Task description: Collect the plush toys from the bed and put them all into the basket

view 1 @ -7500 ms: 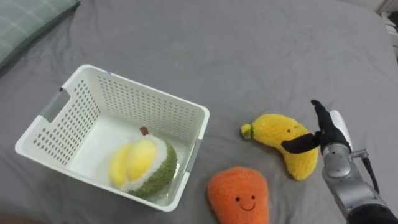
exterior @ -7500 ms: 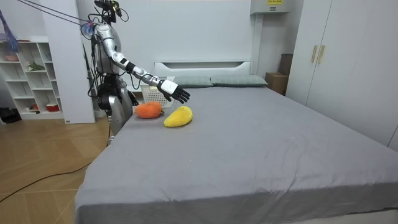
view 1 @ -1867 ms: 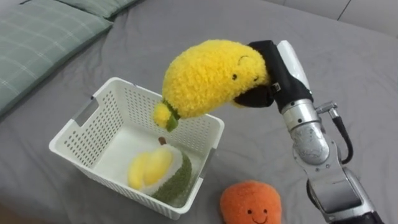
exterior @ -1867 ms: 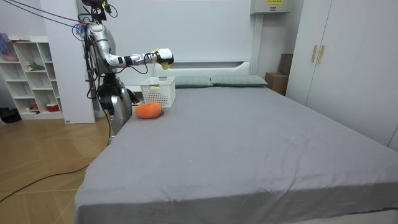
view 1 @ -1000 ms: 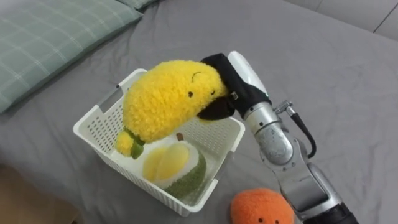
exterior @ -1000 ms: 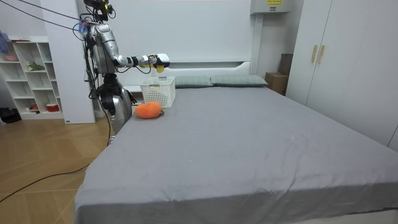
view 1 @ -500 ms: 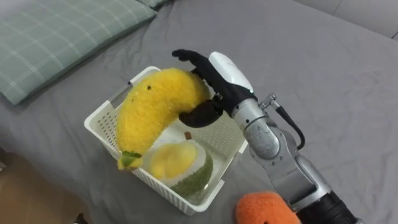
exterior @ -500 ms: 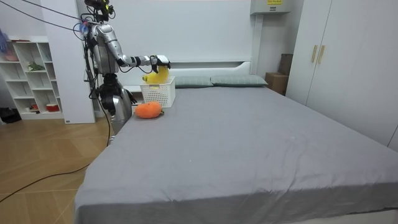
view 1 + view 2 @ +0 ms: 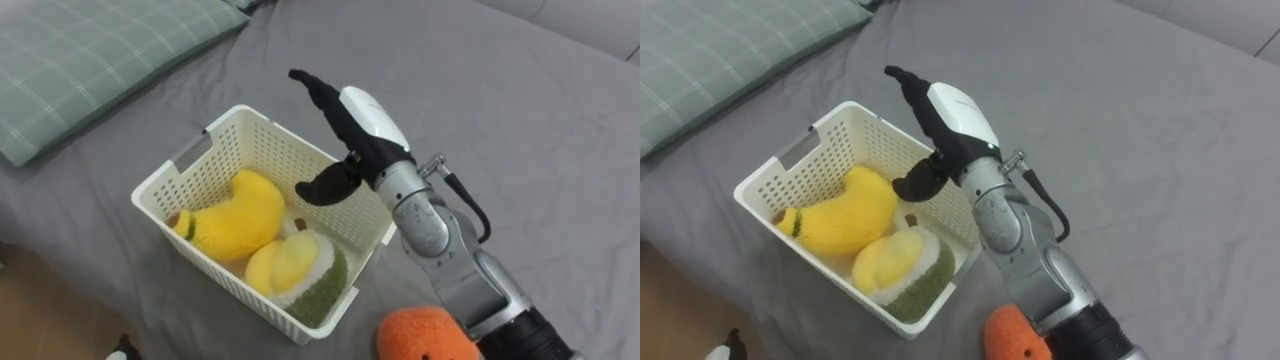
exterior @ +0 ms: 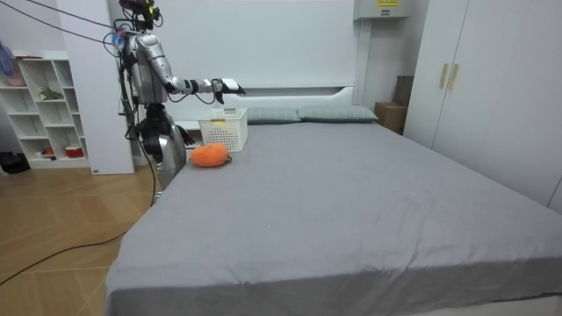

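Beside the bed (image 9: 520, 130), the robot is holding its right hand (image 9: 362, 130), fingers spread and empty, above the white basket (image 9: 262, 148). The yellow banana toy (image 9: 235, 215) and green durian toy (image 9: 295, 265) are lying inside, touching. The orange toy (image 9: 428, 338), near right of the basket, is awaiting collection.

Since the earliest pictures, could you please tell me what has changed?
The right hand took the yellow banana toy off the bed, carried it over the white basket and let it go; the toy now lies inside beside the durian toy, the hand open above. The orange toy stayed on the bed.
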{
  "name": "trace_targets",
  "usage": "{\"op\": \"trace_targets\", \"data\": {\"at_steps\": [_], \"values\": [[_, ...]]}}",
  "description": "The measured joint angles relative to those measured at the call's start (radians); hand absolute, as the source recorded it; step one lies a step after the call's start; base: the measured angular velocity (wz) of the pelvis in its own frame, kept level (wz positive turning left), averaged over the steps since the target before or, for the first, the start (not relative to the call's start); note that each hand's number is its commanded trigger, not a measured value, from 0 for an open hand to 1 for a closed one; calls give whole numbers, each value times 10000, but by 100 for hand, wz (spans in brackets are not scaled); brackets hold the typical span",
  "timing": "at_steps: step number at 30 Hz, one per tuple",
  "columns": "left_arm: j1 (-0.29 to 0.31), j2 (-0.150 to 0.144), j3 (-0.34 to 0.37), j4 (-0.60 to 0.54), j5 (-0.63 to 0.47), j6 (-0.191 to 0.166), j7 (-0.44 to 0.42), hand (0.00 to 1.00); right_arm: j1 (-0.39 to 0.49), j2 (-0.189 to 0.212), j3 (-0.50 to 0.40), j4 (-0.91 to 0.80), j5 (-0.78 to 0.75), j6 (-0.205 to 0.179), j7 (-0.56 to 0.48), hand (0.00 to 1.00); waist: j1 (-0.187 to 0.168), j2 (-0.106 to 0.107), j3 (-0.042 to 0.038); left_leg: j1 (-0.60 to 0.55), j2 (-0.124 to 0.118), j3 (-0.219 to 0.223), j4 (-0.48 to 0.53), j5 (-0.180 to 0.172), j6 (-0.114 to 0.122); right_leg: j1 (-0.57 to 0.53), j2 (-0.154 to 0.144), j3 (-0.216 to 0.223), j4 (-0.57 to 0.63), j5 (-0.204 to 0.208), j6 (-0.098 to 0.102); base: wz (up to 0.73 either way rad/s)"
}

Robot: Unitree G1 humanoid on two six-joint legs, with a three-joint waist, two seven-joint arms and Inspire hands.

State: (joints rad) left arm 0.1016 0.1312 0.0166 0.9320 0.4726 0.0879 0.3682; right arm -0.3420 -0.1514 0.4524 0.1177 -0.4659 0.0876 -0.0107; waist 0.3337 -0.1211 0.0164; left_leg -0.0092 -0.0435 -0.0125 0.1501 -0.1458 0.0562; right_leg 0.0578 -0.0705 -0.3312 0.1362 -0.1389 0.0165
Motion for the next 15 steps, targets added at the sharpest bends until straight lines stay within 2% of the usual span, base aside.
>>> {"op": "trace_targets", "data": {"at_steps": [6, 7, 15], "values": [[-1, -16, 4, 15, 0, -3, 3, 0, 0, 3, -15, -51, 118, 0, 1, 0, -69, 13, 8, 5, 2, 8, -1, 0, 0, 43, 4, 33, -2, 0, 1, 0], [-1, -18, 9, 13, 2, -3, 3, 0, 1, 2, -19, -118, 104, 0, 1, 0, -105, 57, 38, 9, 2, 7, -1, -1, 1, 48, 4, 48, -4, 0, 1, 0], [2, -51, 39, 13, -75, 5, 0, 0, 43, -42, -96, -219, 258, -29, 1, 0, -431, 108, 51, 189, 15, 129, 4, -1, 1, 133, 12, 240, 12, 1, 1, -5]]}}
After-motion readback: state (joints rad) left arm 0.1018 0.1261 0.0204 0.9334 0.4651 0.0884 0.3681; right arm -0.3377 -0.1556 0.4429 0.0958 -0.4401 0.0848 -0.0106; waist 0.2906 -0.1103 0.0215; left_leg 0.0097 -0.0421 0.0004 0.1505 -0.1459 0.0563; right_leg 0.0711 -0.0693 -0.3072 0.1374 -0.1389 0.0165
